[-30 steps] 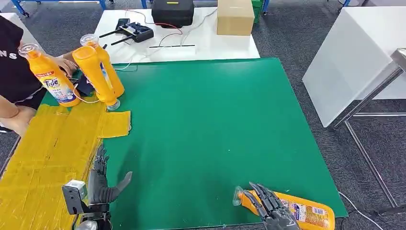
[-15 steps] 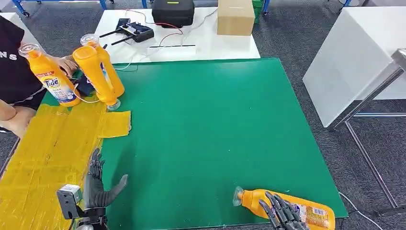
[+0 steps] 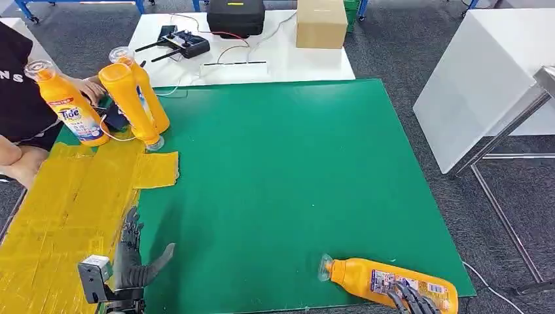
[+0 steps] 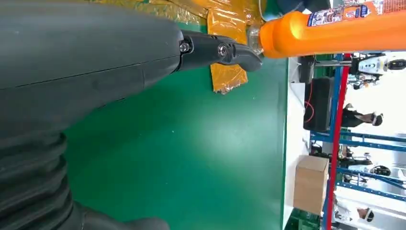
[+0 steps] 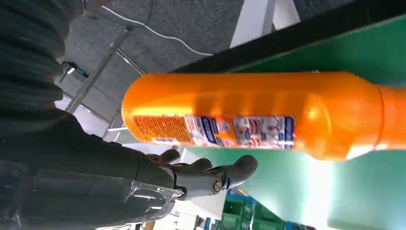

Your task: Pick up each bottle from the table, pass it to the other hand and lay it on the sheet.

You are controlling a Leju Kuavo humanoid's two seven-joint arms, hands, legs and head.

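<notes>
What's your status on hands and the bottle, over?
Right hand open over the lying bottle, not gripping. Left hand open, empty, beside the yellow sheet. Three bottles stand at the sheet's far end, near a person.

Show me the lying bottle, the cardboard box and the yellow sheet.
Lying bottle (image 3: 366,278): head view, on its orange body near the label.
Cardboard box (image 3: 321,23): head view, on its top face.
Yellow sheet (image 3: 65,203): head view, on a bare middle patch.

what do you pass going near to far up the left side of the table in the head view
left hand → yellow sheet → upside-down orange bottle and its neighbours → black controller on the white table
</notes>
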